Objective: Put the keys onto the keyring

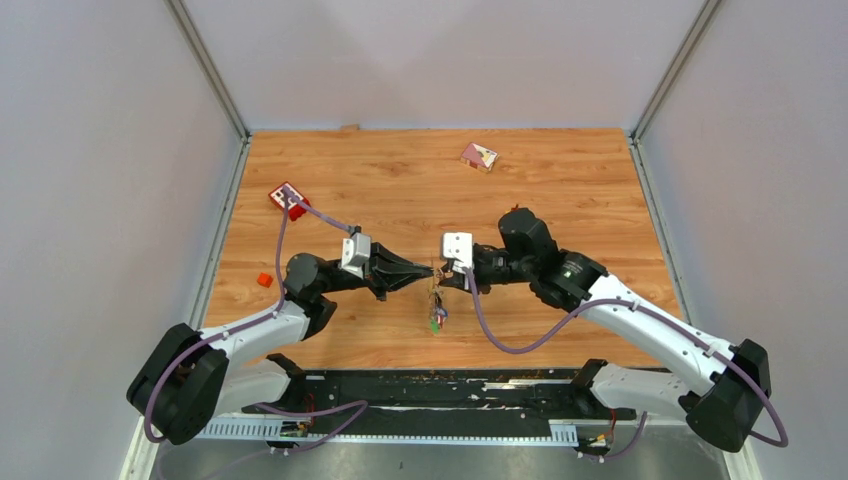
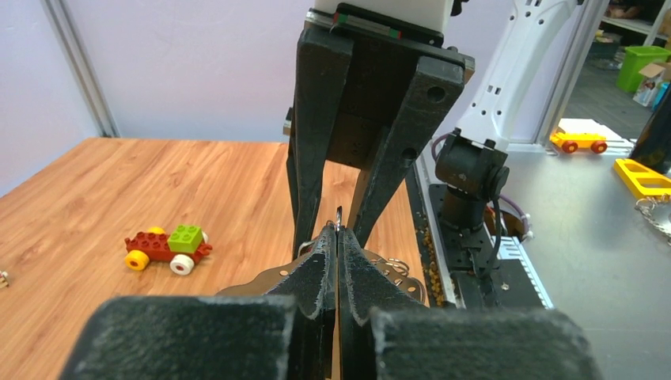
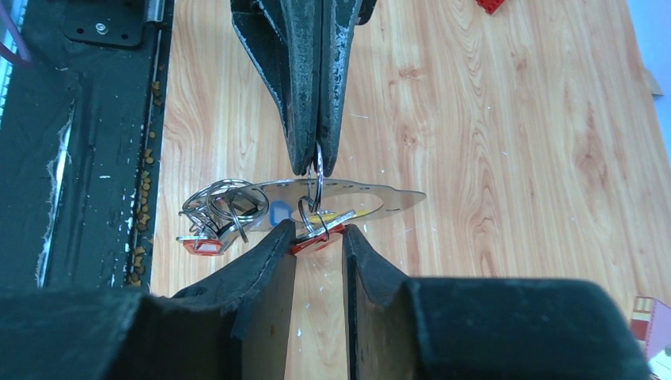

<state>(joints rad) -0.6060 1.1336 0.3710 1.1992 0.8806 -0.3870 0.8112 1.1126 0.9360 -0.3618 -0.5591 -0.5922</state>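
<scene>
My left gripper and right gripper meet tip to tip above the middle of the table. In the left wrist view my left gripper is shut on a thin silvery wire ring of the keyring. In the right wrist view that ring hangs from the left fingertips, above a wide silvery-grey flat part. My right gripper is shut on a red-tagged key linked to the ring. A bunch of other keys and rings hangs to the left; it also shows in the top view.
A red block with white squares lies at the far left. A small orange piece lies near the left edge. A pink-and-white item lies at the back. A toy brick car sits on the wood. The black base rail runs along the near edge.
</scene>
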